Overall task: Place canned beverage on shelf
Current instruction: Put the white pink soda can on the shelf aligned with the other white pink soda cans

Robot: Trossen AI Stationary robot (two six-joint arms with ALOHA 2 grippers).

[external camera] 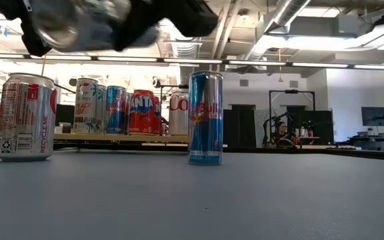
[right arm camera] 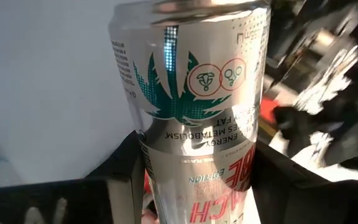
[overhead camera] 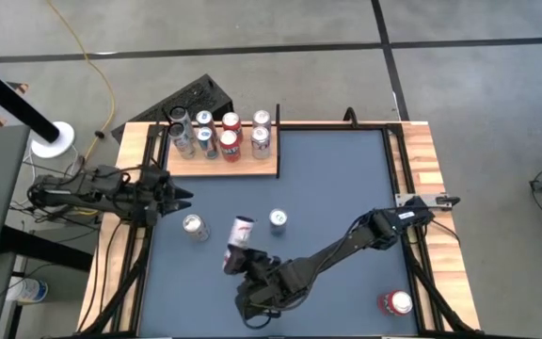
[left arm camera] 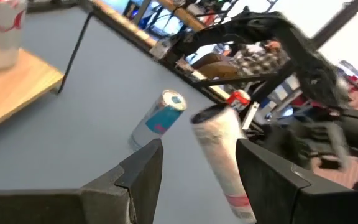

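My right gripper (overhead camera: 243, 264) is shut on a tall silver can with a red and teal print (right arm camera: 191, 93), held above the table's near middle. That can also shows blurred at the top of the low view (external camera: 72, 27). My left gripper (overhead camera: 184, 198) waits open at the table's left edge, and its wrist view looks at the held can (left arm camera: 222, 155). The shelf (overhead camera: 269, 166), a light wooden board, stands at the far left with several upright cans on it. My right gripper pinches the can's round side wall (right arm camera: 166, 180) between its two fingers (right arm camera: 126, 171), close to one end of the can. The fingers lie across the can. The can is lifted clear of the table and tilted, its free end (overhead camera: 243, 224) pointing toward the far edge.
Three loose cans stand upright on the blue tabletop: a silver one (overhead camera: 194, 227), a slim blue one (overhead camera: 278, 220) and a red one (overhead camera: 395, 302) at the near right corner. The silver can (external camera: 24, 117) stands to the left of the held can and the blue can to its right.
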